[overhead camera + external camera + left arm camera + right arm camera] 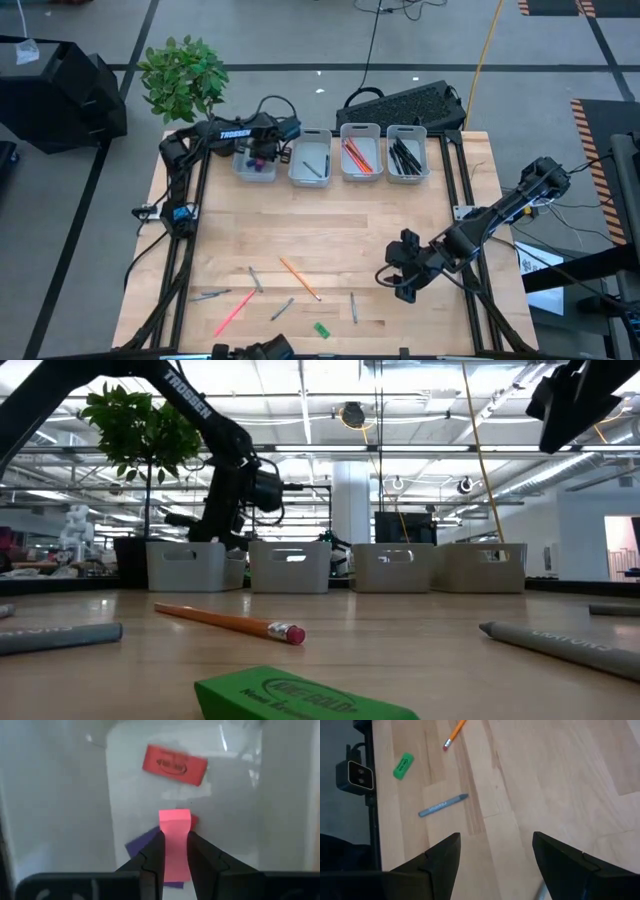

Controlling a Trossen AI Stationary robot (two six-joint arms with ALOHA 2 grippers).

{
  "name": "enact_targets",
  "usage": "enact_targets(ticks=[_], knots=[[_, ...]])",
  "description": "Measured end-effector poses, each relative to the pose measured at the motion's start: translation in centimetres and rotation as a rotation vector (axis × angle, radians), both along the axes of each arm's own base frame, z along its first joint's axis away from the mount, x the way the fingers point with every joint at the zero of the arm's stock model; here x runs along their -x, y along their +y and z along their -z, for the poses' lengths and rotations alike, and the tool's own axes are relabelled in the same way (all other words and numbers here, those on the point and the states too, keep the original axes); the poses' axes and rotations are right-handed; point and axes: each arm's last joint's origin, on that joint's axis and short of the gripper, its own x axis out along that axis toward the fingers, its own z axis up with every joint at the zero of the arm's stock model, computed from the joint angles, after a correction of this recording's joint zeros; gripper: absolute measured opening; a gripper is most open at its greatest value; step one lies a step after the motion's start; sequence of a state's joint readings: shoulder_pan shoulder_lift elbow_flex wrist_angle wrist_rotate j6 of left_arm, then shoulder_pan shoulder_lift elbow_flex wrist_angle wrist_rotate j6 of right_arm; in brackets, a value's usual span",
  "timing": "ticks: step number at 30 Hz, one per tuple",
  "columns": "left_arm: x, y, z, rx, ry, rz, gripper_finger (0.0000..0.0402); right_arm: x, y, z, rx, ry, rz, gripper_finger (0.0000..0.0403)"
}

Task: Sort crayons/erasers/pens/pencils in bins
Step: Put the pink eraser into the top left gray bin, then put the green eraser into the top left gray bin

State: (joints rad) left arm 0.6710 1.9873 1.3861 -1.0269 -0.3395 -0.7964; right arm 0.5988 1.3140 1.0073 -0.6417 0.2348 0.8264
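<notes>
Left wrist view: the left gripper (pixel 175 851) is pinching a pink eraser (pixel 175 840) between its two fingers (pixel 152 857), directly above the leftmost bin (pixel 75 810); a red eraser (pixel 174 765) and a purple-blue eraser (pixel 142 845) are already lying on that bin's floor. High view: the left gripper (pixel 262 150) is hanging over the leftmost bin (pixel 241 168) of four bins in a row at the table's far edge; the right gripper (pixel 401 268) is waiting with fingers spread above bare wood, near a grey crayon (pixel 353 307) and a green eraser (pixel 321 329). Judgement on the step in hand: the pink eraser is being delivered; a clean drop is calling for the fingers to part while centred inside the rim, low enough that the block is not bouncing out, then a straight upward lift clear of the walls; the green eraser is not yet sorted.
</notes>
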Motion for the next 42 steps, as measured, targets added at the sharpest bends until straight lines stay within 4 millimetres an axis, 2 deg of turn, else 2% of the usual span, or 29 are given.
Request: enact_targets(ticks=[6,10,14,18,23,27,31,34,37,42], knots=[[0.5,-0.5,0.9,0.036,0.021,0.003,0.0074,0.1,0.1,0.0,-0.004,0.0,0.001,0.024],[0.4,-0.9,0.1,0.035,-0.001,0.029,0.0101,0.0,0.2,-0.1,-0.008,-0.009,-0.003,0.024],[0.7,-1.2,-2.0,-0.005,-0.054,0.042,0.0154,-0.1,0.2,-0.1,-0.016,-0.023,-0.005,0.024],[1.3,-2.0,-5.4,-0.062,-0.131,0.074,0.0199,-0.1,0.2,-0.2,-0.018,-0.026,-0.005,0.024],[1.7,-5.4,-10.0,-0.105,-0.261,0.135,0.0215,-0.1,0.2,-0.2,-0.016,-0.027,-0.004,0.024],[0.8,-10.7,-13.0,-0.135,-0.377,0.298,0.0216,-0.2,0.2,0.2,-0.019,-0.038,-0.002,0.024],[-0.7,-17.8,-14.4,-0.142,-0.447,0.521,0.0216,-0.3,0.5,0.8,-0.031,-0.077,-0.033,0.024],[-1.6,-23.4,-14.7,-0.124,-0.519,0.72,0.0216,-0.2,1.2,0.9,-0.003,-0.105,-0.108,0.024],[-2.4,-29.6,-14.4,-0.134,-0.588,0.991,0.0216,-0.1,1.7,1.3,0.022,-0.099,-0.155,0.024],[-2.2,-39.6,-12.9,-0.15,-0.662,1.481,0.0216,-0.5,2.9,1.7,0.048,-0.083,-0.214,0.024]])
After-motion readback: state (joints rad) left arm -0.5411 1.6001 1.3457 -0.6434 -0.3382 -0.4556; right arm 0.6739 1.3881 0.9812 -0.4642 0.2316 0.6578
